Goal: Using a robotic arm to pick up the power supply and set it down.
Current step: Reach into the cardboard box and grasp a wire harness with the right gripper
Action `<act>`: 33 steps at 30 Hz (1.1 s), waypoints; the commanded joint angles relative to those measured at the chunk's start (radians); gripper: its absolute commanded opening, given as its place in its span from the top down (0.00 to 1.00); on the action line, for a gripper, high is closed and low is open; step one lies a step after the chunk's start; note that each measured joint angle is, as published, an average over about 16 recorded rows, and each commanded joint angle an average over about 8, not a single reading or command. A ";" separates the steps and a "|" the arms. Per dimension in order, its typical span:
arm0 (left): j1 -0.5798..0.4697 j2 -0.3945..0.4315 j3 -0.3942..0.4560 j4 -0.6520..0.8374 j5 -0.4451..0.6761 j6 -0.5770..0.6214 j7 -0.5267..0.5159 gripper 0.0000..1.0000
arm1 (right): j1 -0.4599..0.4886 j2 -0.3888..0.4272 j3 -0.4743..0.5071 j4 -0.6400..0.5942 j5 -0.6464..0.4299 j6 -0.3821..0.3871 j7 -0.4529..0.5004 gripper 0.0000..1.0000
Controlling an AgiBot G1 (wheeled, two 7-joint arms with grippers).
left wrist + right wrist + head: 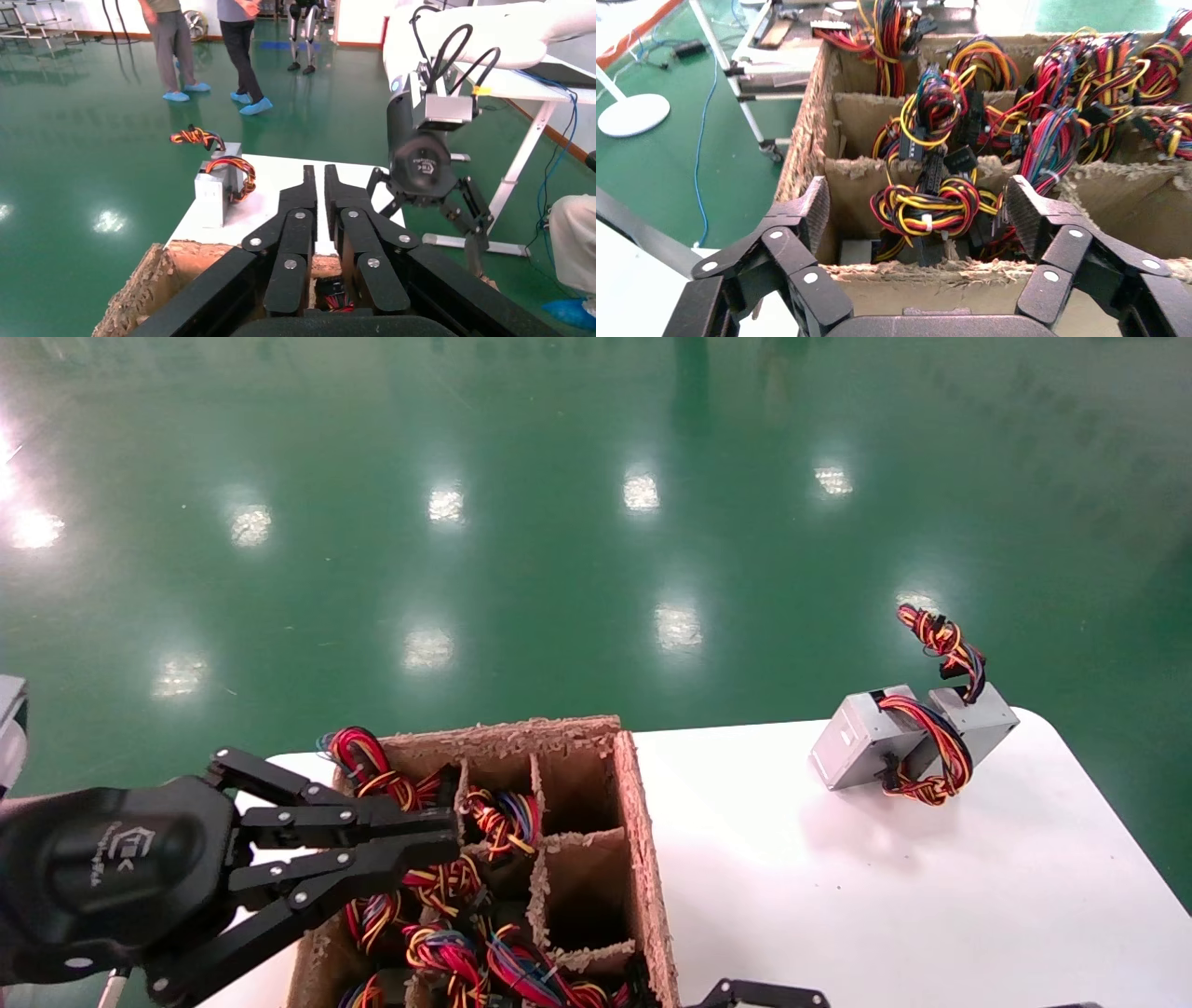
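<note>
Two silver-grey power supplies (894, 738) with twisted red, yellow and orange wires lie side by side on the white table (838, 915) at the far right; the left wrist view shows them too (219, 188). More wire bundles fill a divided cardboard box (643, 840). My left gripper (453, 836) hovers over the box's left compartments, shut, with nothing between its fingers (318, 174). My right gripper (919, 210) stands open above a near compartment. In that compartment lies a tied wire bundle (926, 207) over a silver box corner (857, 250).
Several box compartments (582, 887) on the table side look empty. The table's rounded far-right corner (1043, 728) drops to green floor. People (242, 49) stand beyond the table, and another workbench (786, 28) stands behind the box.
</note>
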 commanded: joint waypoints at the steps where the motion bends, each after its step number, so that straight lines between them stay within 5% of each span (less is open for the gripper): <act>1: 0.000 0.000 0.000 0.000 0.000 0.000 0.000 1.00 | 0.003 -0.009 -0.009 0.001 -0.013 0.004 -0.011 1.00; 33: 0.000 0.000 0.000 0.000 0.000 0.000 0.000 1.00 | 0.021 -0.023 -0.045 0.003 -0.084 0.037 -0.038 1.00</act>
